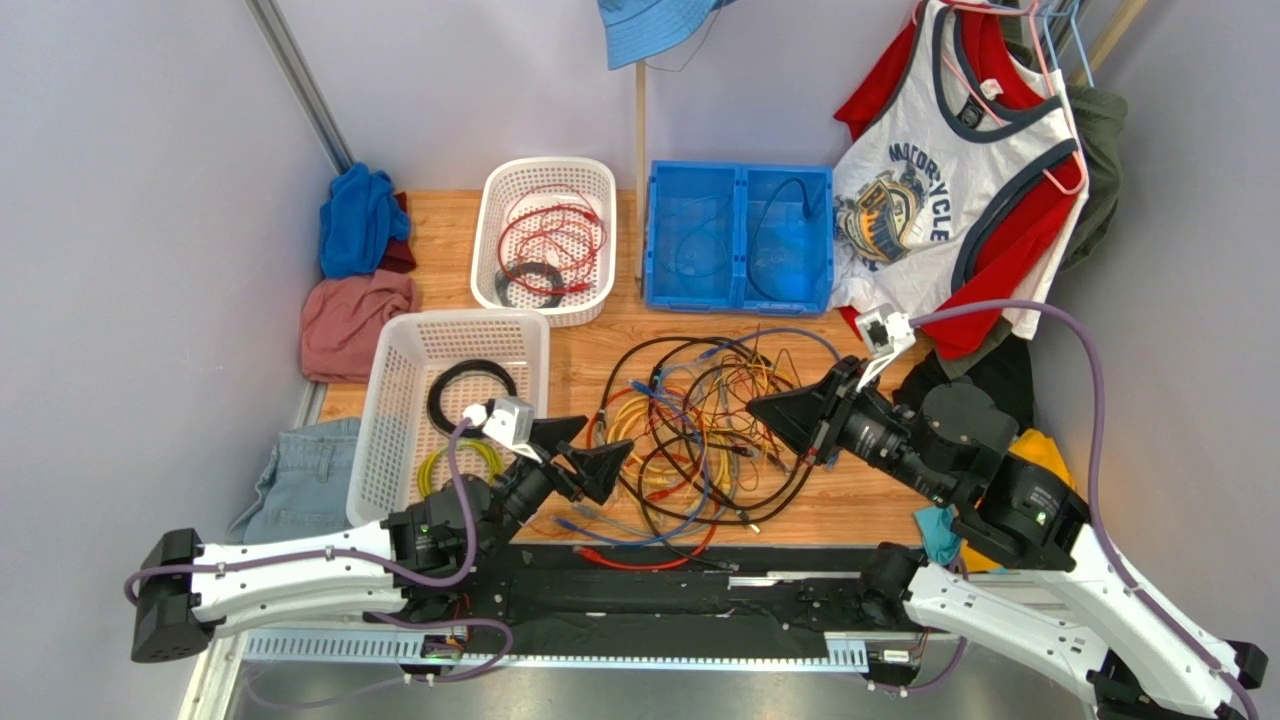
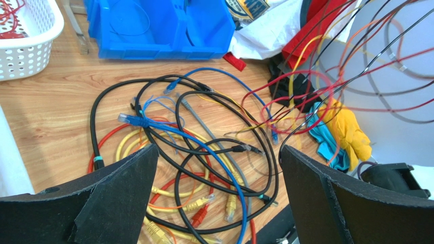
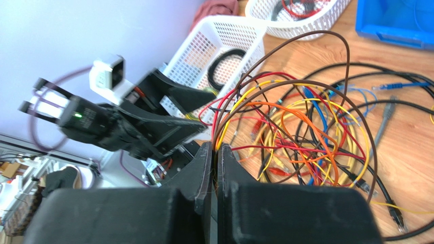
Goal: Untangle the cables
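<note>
A wooden table [image 1: 579, 338] stands in a corner of pale lilac-grey walls [image 1: 150, 180]. Clothes [image 1: 343, 323] lie heaped along its left edge. A white, red and grey sleeveless shirt [image 1: 932, 165] hangs at the right, and its chest print appears to read "MOTORCYCLE". A far basket [image 1: 492, 225], a near basket [image 1: 383, 420] and a blue bin [image 1: 739, 210] each hold a few coiled cords. The cables [image 1: 699, 435] lie in a tangled heap at the table's near middle, between the two grippers. The left gripper [image 1: 609, 446], jaws wide apart, hovers just left of the heap and holds nothing. The right gripper [image 1: 759, 405] is clamped tight on several strands, brown, red and yellow, which are raised above the wood.
</note>
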You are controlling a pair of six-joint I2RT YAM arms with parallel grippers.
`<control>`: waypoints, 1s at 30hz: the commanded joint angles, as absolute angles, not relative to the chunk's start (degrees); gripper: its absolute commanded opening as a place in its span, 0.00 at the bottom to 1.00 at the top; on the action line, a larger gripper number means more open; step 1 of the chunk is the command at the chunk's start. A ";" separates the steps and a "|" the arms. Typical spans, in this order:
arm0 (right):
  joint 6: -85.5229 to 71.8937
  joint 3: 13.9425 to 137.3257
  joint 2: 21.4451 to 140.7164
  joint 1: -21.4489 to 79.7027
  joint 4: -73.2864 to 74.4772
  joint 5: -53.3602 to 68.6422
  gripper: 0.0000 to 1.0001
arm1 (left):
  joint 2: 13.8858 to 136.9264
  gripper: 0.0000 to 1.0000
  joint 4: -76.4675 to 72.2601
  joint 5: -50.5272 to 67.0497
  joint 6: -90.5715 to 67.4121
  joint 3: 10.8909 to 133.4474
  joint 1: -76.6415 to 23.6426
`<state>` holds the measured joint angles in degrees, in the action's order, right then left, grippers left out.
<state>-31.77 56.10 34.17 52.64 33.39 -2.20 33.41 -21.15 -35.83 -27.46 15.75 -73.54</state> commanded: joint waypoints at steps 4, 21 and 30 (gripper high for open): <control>-33.57 59.59 34.10 52.82 29.89 -0.97 0.00 | 36.20 0.99 -37.34 -33.76 -21.27 14.06 -73.56; -32.70 60.82 32.96 52.82 32.78 -1.93 0.00 | 35.34 0.99 -39.11 -27.70 -19.61 15.47 -70.75; -33.22 60.55 33.57 52.82 31.55 -0.97 0.00 | 34.09 0.99 -29.26 -26.28 -16.00 23.13 -70.75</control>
<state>-33.21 59.83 33.63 52.64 33.91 -1.65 32.45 -30.89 -27.88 -18.68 22.33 -71.05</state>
